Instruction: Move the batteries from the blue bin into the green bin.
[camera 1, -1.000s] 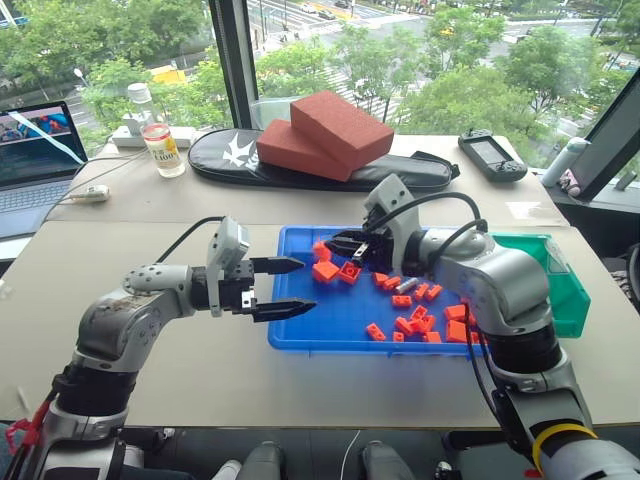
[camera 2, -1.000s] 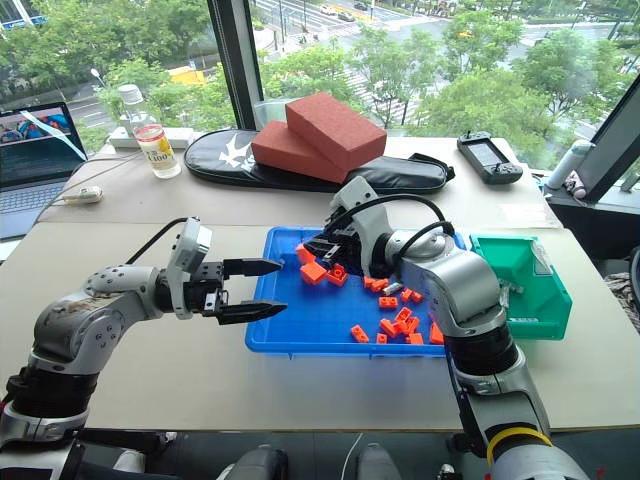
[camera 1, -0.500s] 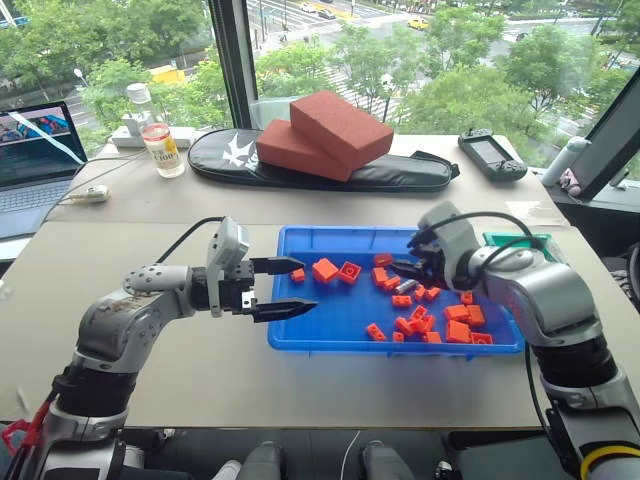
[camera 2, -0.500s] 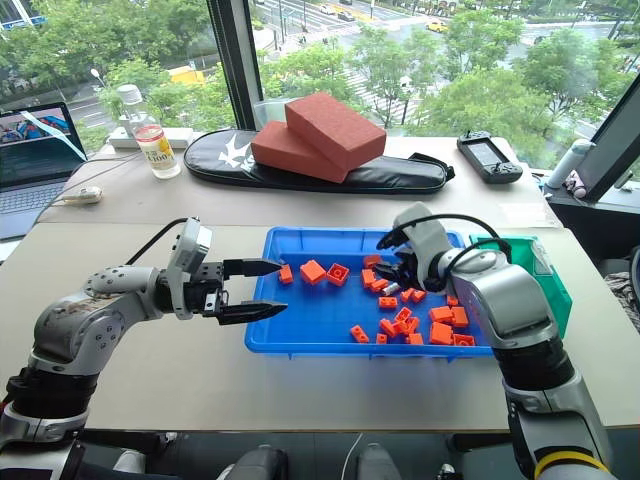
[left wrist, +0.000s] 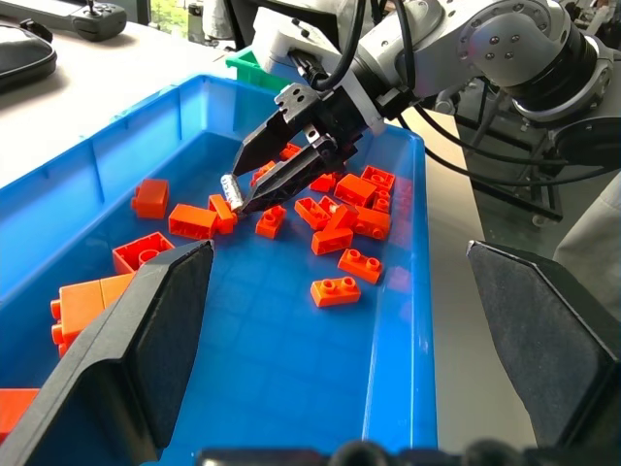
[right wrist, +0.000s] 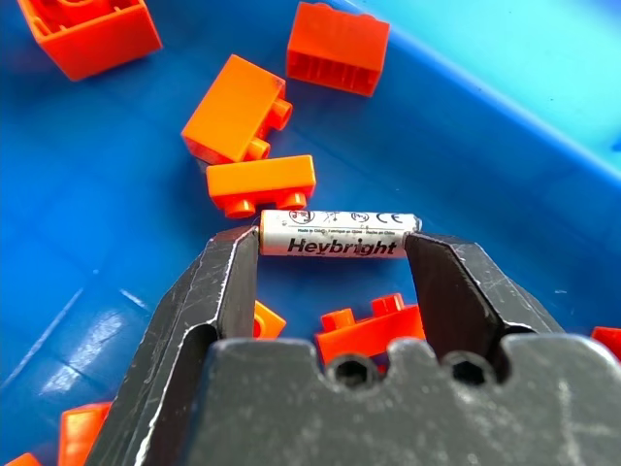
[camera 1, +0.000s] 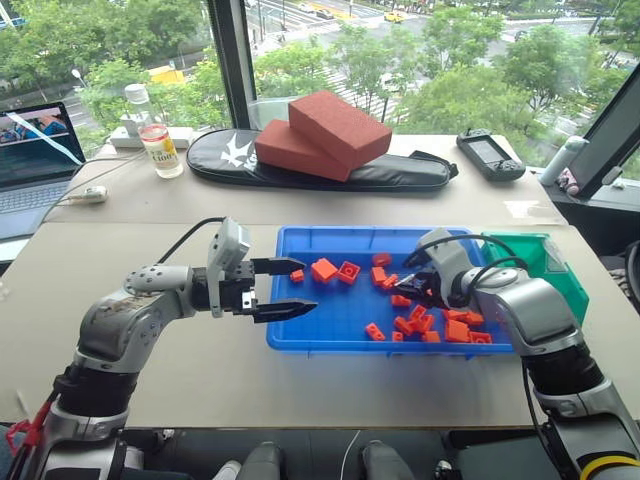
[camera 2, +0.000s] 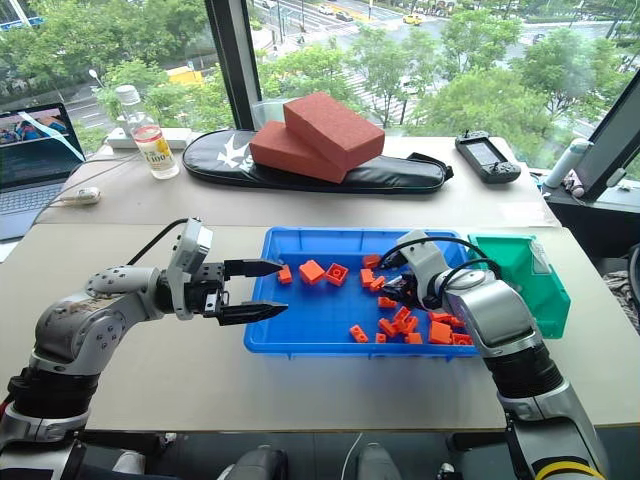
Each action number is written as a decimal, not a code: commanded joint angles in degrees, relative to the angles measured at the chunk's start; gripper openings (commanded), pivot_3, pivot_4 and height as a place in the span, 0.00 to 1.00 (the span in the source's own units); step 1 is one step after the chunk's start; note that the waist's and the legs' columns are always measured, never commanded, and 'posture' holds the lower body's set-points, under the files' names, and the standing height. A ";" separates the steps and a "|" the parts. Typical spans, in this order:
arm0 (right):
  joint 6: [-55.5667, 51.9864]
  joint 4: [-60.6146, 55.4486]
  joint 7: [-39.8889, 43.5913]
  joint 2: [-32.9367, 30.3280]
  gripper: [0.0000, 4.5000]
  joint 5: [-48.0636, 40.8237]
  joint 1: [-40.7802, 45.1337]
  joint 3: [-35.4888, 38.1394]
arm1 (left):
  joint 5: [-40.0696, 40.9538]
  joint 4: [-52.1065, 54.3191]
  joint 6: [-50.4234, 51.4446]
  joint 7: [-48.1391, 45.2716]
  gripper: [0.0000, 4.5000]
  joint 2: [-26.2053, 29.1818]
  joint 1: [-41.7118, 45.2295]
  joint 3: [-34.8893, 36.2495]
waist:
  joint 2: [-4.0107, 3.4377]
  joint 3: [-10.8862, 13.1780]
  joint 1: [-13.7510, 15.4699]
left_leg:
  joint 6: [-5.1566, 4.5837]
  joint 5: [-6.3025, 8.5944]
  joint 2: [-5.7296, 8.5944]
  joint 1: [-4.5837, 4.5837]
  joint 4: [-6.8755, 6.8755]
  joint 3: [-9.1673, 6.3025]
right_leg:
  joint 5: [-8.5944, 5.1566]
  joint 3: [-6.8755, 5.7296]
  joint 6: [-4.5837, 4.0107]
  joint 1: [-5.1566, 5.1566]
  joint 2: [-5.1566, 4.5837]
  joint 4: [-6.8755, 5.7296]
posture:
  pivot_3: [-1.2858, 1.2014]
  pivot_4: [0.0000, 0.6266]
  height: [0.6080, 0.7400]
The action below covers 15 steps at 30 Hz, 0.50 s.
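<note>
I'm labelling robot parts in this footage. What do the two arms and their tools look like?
Both arms are silver-grey metal with rounded joint housings, black bands at the joints and loose black cables looping over the wrists. Each wrist carries a pale grey boxy camera block. The left tool and right tool each have two black, tapered, pointed fingers. The right forearm has a yellow ring near its base.

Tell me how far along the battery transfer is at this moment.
Done: nothing I can confirm; the green bin is partly hidden behind the right arm. In hand: the right gripper has its jaws at either end of a battery lying among orange bricks in the blue bin, not lifted yet. Left: grasp it and carry it over. The left gripper hovers open and empty.
</note>
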<state>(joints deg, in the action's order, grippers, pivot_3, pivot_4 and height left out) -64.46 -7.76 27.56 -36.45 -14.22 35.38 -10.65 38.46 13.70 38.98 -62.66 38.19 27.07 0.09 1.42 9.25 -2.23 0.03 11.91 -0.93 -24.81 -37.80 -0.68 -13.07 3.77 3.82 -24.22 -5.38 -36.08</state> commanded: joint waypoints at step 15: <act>5.70 4.96 2.38 1.27 0.99 3.35 2.81 -0.66 | 0.96 2.14 -0.03 0.59 1.00 0.44 -0.01 0.95 | 0.00 0.00 -0.13 | 0.00 0.00 0.00 0.00 0.00 0.00 | 0.00 0.00 0.00 0.00 0.00 0.00 | 0.52 0.24 1.00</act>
<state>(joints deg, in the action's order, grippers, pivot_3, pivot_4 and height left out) -61.40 -3.70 29.61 -35.11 -11.93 36.86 -11.78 38.49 13.83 39.00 -62.06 38.25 27.04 0.10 1.42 9.25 -2.36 0.03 11.91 -0.92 -24.80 -37.80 -0.68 -13.07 3.77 3.82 -24.22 -5.38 -36.08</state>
